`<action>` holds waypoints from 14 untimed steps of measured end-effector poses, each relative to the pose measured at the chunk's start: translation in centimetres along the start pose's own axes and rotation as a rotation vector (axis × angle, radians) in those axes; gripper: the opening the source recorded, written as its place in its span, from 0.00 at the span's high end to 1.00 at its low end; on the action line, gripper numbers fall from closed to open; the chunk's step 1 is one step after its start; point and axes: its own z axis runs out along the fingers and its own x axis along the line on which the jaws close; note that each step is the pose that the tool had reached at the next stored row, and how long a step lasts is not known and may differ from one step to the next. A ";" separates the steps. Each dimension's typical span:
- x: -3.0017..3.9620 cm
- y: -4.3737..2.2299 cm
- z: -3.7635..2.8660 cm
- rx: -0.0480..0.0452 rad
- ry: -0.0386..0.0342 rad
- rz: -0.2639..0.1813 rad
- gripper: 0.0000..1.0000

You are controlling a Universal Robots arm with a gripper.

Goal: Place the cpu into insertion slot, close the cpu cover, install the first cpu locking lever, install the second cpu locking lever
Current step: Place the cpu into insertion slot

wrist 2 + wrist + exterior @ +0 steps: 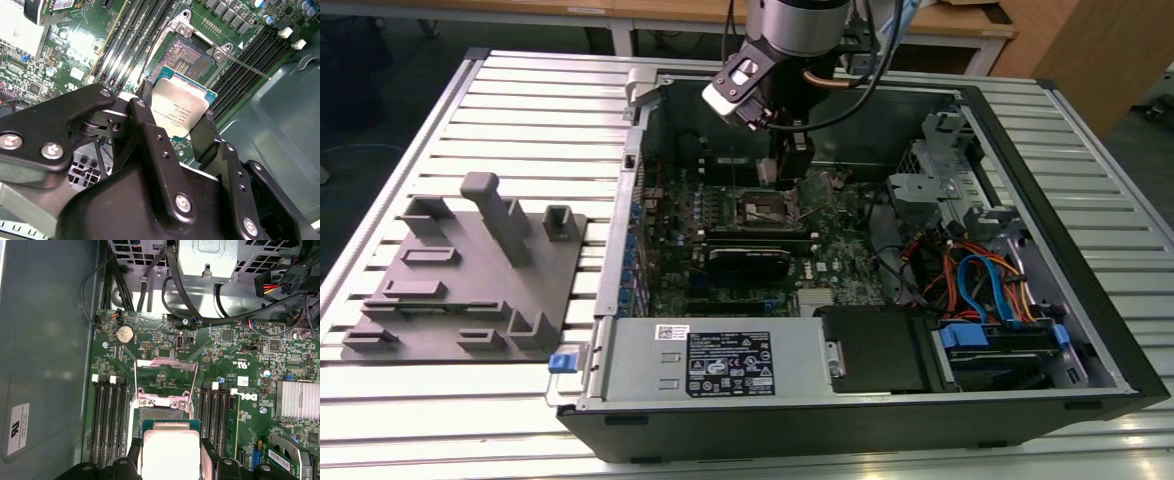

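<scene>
**Chip held just short of the open socket**

The black two-fingered end effector (pixel 176 119) was clenched on the small flat square cpu with its dull silver metal top (pixel 182 106), pinching two opposite edges. The square insertion slot, dark-centred with a silvery rim (pixel 189 56), lay open just beyond and below the chip and seemed apart from it. It sat inside the black computer case (pixel 854 425) on the slatted metal surface (pixel 520 100). In the first wrist view the thin silvery cpu cover frame (pixel 165 363) stood swung up past the slot's far side, so the way down looked clear.
</scene>
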 end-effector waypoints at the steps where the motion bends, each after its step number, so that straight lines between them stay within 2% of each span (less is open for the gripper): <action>1: 0.00 0.00 0.00 0.0000 0.0000 0.000 0.46; 7: 0.00 -0.01 0.26 0.0000 0.0000 0.000 0.46; 14: -0.02 -0.07 1.34 0.0010 -0.0040 -0.008 0.46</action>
